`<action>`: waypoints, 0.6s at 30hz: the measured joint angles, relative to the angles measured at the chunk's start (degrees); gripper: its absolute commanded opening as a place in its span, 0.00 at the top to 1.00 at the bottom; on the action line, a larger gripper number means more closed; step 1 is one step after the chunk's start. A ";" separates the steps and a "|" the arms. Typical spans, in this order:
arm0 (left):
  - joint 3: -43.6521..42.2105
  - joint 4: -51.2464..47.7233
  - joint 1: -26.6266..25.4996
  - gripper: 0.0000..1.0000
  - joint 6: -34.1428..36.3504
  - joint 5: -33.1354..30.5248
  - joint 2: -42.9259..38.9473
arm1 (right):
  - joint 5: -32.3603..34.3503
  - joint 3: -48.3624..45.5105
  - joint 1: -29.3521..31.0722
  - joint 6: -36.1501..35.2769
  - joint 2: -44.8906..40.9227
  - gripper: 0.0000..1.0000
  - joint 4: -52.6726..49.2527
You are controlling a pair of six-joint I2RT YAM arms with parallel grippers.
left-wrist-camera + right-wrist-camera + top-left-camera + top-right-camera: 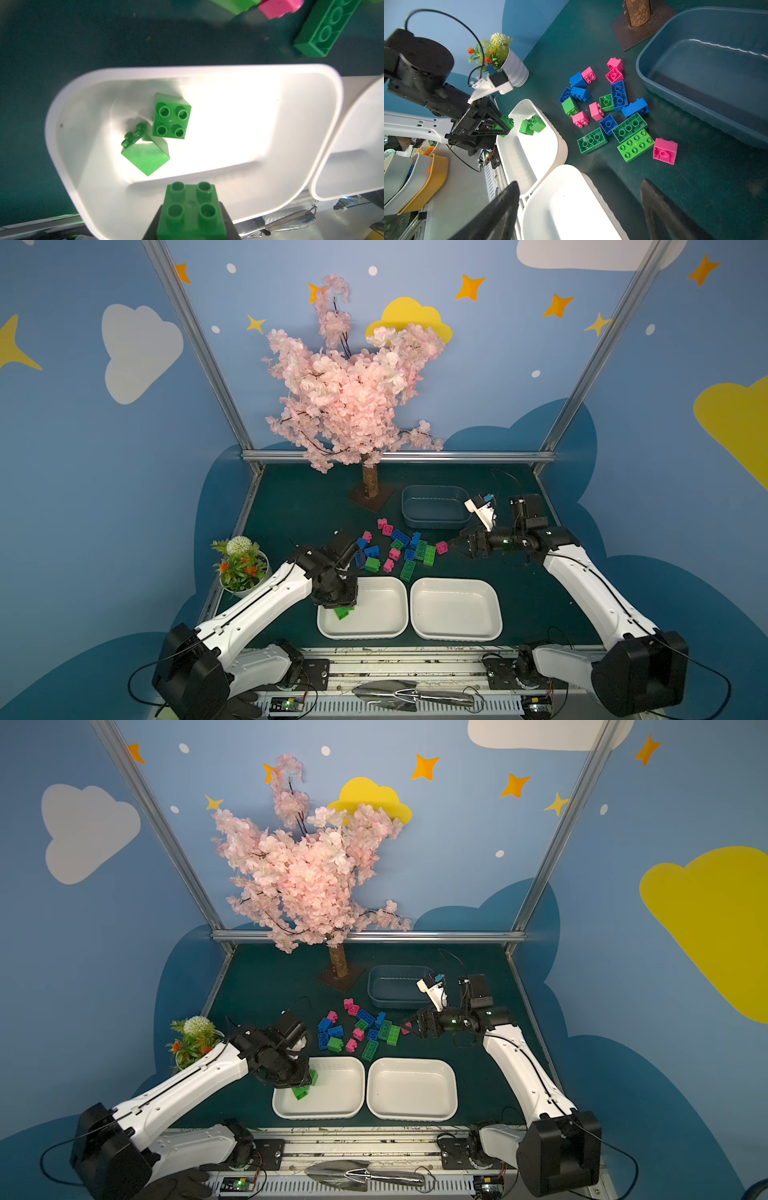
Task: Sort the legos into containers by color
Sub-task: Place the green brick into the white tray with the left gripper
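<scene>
1. Left end effector (502,127) was clamped on a green square brick (191,209), studs up; it hung over the left end of the left white tray (378,610), close to the rim; the drop looked to be straight down, perhaps after a small nudge inward.
2. Brick was square, so no long axis to align; tray's long axis ran across the desk (299,506); left arm was clearly the nearer one.
3. Two green bricks (171,115) lay touching in that tray; one studs up, one tipped on its side; the held brick was beside them, not above, I'd judge.
4. Right end effector (456,545) stood with jaws wide apart, holding nothing; a pink brick (665,151) lay just ahead of it, hollow side showing, at the edge of the loose pile (395,549).
5. Second white tray (457,610) and grey-blue tub (434,508) held nothing.
6. Bricks: hard glossy moulded plastic, round hollow studs; trays: smooth, shallow, rounded corners; tub: deeper, slightly see-through; desk: dark green, matte.
</scene>
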 measured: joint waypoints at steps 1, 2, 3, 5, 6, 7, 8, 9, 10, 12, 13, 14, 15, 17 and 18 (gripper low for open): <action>-1.01 0.02 -0.07 0.71 -0.48 -0.07 0.26 | -0.15 0.00 0.00 0.00 0.15 0.10 0.02; -1.66 -0.02 -0.11 0.71 -0.85 -0.17 0.50 | -0.31 0.00 0.00 0.00 0.26 0.10 0.02; -2.40 -0.09 -0.17 0.70 -1.36 -0.66 0.81 | -0.39 0.00 0.00 -0.02 0.31 0.10 0.02; -3.34 -0.70 -0.17 0.69 -1.97 -1.88 0.96 | -0.52 0.00 0.00 -0.07 0.31 0.10 0.02; -3.43 -1.25 -0.17 0.69 -2.10 -2.40 0.96 | -0.59 0.00 -0.02 -0.11 0.31 0.11 0.02; -3.43 -1.62 -0.17 0.69 -2.14 -2.73 0.96 | -0.59 0.00 -0.02 -0.15 0.31 0.10 0.02; -3.45 -1.81 -0.17 0.68 -2.19 -3.08 0.96 | -0.59 -0.02 -0.02 -0.22 0.31 0.10 0.02; -3.50 -1.86 -0.15 0.67 -2.29 -3.21 0.96 | -0.61 -0.02 -0.02 -0.24 0.31 0.10 0.02; -3.65 -1.79 -0.15 0.64 -2.34 -3.34 0.96 | -0.63 -0.02 -0.02 -0.26 0.31 0.10 0.00; -3.85 -1.92 -0.17 0.61 -2.34 -3.52 0.98 | -0.66 -0.09 -0.02 -0.26 0.31 0.10 0.02; -3.82 -2.05 -0.15 0.59 -2.32 -3.69 1.07 | -0.68 -0.11 -0.02 -0.26 0.31 0.10 0.00; -3.74 -2.21 -0.15 0.58 -2.34 -3.80 1.22 | -0.68 -0.11 -0.02 -0.26 0.31 0.10 0.00; -3.54 -2.43 -0.15 0.57 -2.32 -4.02 1.62 | -0.70 -0.11 -0.02 -0.26 0.31 0.10 0.00; -2.99 -2.97 -0.15 0.52 -2.05 -4.46 2.40 | -0.72 -0.11 -0.11 -0.33 0.31 0.10 -0.02; -2.67 -3.23 -0.15 0.51 -1.88 -4.85 2.78 | -0.74 -0.11 -0.13 -0.33 0.31 0.10 -0.02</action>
